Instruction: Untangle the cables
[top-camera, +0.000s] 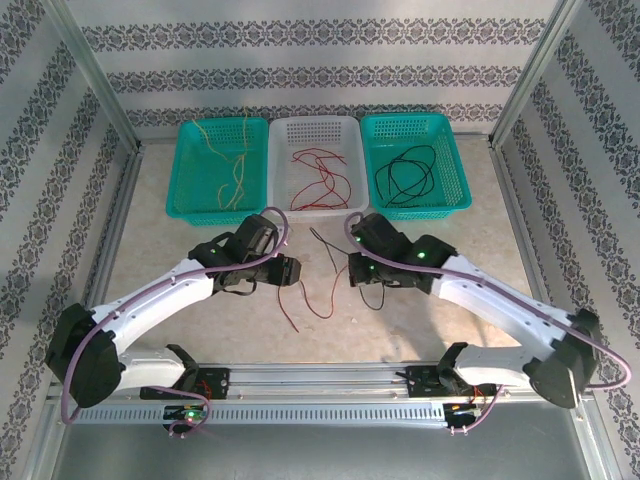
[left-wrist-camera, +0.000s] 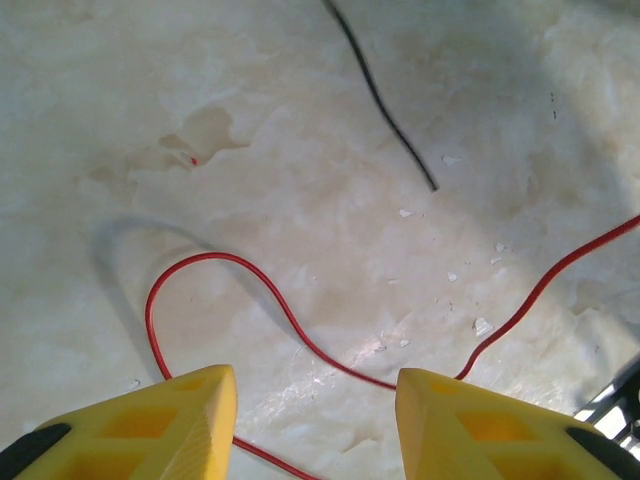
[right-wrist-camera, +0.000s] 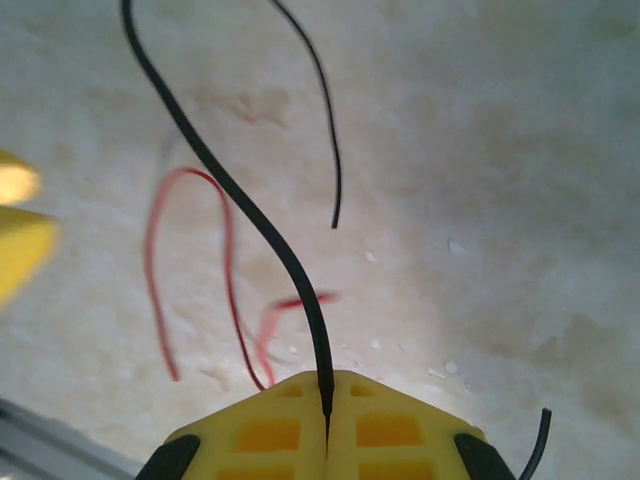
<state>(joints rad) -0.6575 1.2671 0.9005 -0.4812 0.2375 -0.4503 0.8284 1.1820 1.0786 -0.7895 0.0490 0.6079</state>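
Pulling away too fast is the main hazard at the near middle of the pale marbled worktop (top-camera: 150, 245). There the thin red plastic-coated wire (left-wrist-camera: 300, 335) and the thin black plastic-coated wire (right-wrist-camera: 245, 210) lie close together between the two arms. Whether they cross or hook round each other I cannot tell. If they do, a sharp tug on the black one would likely drag the red one along and tighten the snag rather than free it. The black wire is also held only at the very tips, so I judge it could slip out under tension.

The left end effector (left-wrist-camera: 315, 430) has its yellow fingers spread, holding nothing. The red wire runs across the worktop between them, apart from both. If the fingers closed off-centre, the wire could be nudged aside instead of caught.

The right end effector (right-wrist-camera: 326, 415) has its fingers pressed together, pinching the black wire, which rises from the tips and curves away to the far left. A second black strand (right-wrist-camera: 322, 110) hangs just beside it; whether it is the same wire's other end is unclear.

At the far edge stand three plastic mesh baskets:
- a teal one (top-camera: 183, 205) on the left, holding yellow wires (top-camera: 232, 170)
- a white one (top-camera: 275, 130) in the middle, holding red wires
- a teal one (top-camera: 452, 150) on the right, holding black wires

A trailing free end could catch on a rim during delivery.
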